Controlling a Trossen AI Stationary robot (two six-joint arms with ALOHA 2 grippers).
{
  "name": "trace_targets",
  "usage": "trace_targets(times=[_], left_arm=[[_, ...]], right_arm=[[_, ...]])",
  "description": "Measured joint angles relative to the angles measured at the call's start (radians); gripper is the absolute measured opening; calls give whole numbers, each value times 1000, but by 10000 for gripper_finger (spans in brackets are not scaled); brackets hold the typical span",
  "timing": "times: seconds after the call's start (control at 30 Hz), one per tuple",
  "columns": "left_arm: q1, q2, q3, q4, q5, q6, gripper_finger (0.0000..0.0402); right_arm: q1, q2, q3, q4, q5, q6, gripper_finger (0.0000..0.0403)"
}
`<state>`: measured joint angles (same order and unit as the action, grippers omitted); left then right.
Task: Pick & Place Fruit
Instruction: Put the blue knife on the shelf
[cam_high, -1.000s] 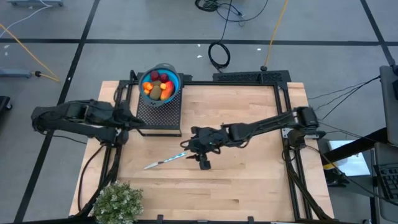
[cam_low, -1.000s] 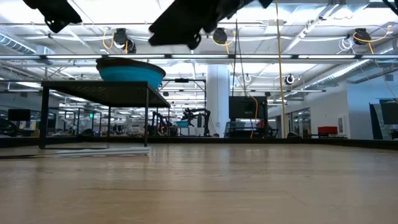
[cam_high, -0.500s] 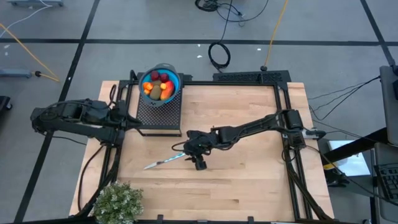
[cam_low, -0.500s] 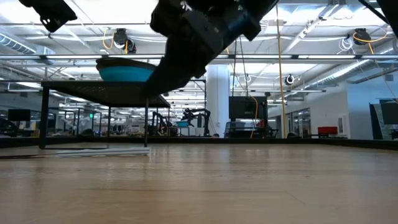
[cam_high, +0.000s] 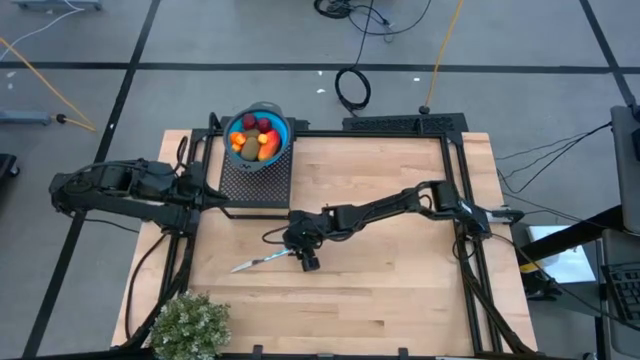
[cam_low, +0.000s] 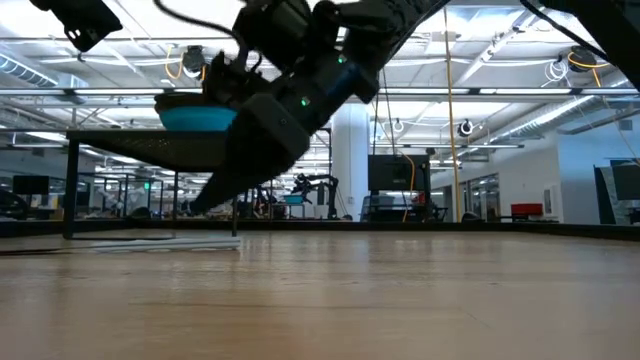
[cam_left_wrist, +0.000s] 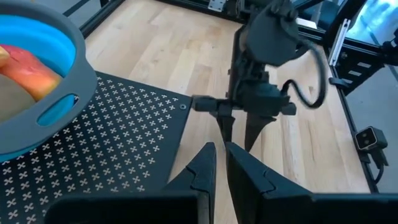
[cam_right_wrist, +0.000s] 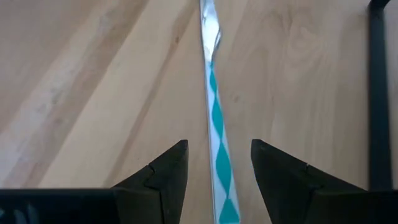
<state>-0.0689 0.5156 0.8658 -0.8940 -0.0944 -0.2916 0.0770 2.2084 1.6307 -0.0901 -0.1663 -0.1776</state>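
Note:
The fruit (cam_high: 256, 138) lies in a blue bowl (cam_high: 282, 130): dark red balls, orange pieces and a brown-green oval. The bowl stands on a black perforated platform (cam_high: 256, 182) at the table's far left. My right gripper (cam_high: 298, 250) hangs open above the table's middle, tilted down. Its fingers stand on either side of a thin knife with a white-and-teal handle (cam_right_wrist: 213, 106) without touching it. My left gripper (cam_left_wrist: 219, 152) waits shut at the platform's near edge (cam_high: 215, 198). The bowl's rim (cam_left_wrist: 59, 93) and one red-orange fruit (cam_left_wrist: 25, 70) show in the left wrist view.
The knife (cam_high: 262, 261) lies flat on the wood, slanting toward the near left. A bushy green plant (cam_high: 190, 325) stands at the near-left corner. Black frame rails (cam_high: 460, 200) run along the table's sides and far edge. Bare wood spreads to the right of the platform.
My right gripper has moved toward the table's left and down, closing in on the knife, and now straddles its right end. The knife, bowl and fruit have stayed put.

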Motion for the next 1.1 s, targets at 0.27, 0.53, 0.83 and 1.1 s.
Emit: trace_targets(times=[0.27, 0.53, 0.83, 1.1], left_arm=[[0, 0, 0, 1, 0, 5, 33], [0, 0, 0, 7, 0, 1, 33], [0, 0, 0, 8, 0, 1, 33], [0, 1, 0, 9, -1, -6, 33]], right_arm=[[2, 31, 5, -50, -14, -21, 169], [0, 48, 7, -87, 62, -26, 169], [1, 48, 7, -117, 61, -25, 119], [3, 47, 8, -169, 62, 5, 42]])
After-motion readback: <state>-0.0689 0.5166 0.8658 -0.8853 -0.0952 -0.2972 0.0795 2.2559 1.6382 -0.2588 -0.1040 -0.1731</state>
